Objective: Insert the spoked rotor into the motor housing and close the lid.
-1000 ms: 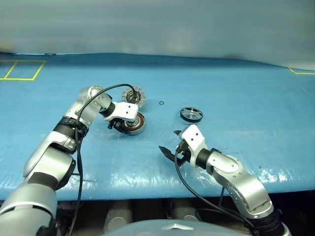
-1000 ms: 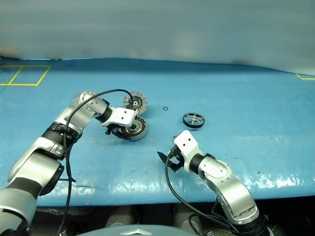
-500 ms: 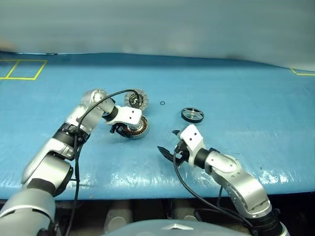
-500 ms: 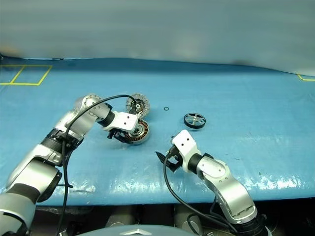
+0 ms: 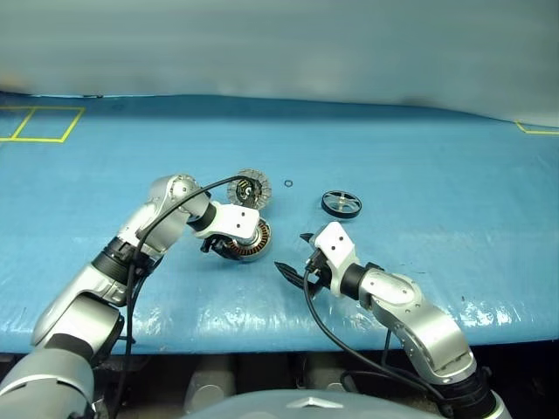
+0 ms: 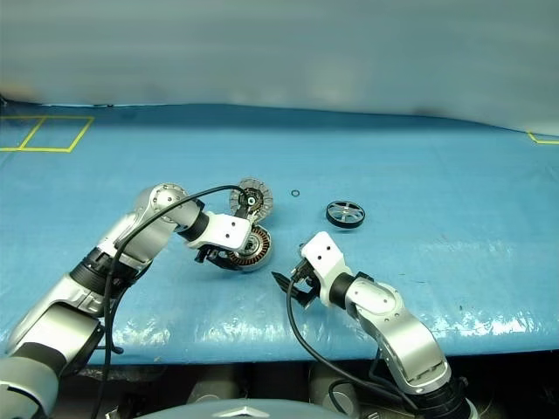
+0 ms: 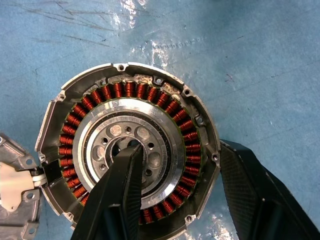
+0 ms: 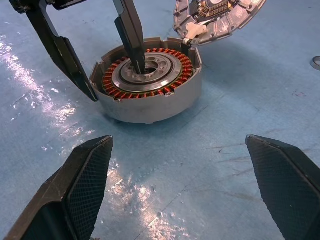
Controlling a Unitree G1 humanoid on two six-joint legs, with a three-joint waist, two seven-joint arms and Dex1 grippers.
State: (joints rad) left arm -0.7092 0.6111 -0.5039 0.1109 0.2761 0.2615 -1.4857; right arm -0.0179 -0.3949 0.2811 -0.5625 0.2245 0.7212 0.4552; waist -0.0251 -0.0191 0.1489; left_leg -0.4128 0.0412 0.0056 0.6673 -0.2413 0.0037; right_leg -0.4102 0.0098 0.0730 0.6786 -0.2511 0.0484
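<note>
We see the motor housing (image 8: 150, 82) as dull grey cast metal, its wall matt and faintly grainy, its inner ring of coils (image 7: 197, 150) a glossy copper-red wire around a bright, polished silver bearing. The lid (image 8: 217, 17) looks like pale, matt metal. The spoked rotor (image 5: 340, 202) has a dark metallic rim. The left claw (image 7: 197, 200) fingers (image 7: 117, 200) look like finely textured black plastic; the right claw (image 8: 187, 200) fingers (image 8: 85, 185) carry a fine woven texture. The surface (image 8: 210, 150) wears a blue sheet, scuffed and shiny with glare.

Bright light from above makes white shiny spots on the blue surface (image 5: 419, 157), shadows are small and soft, and the far wall looks blurry.
</note>
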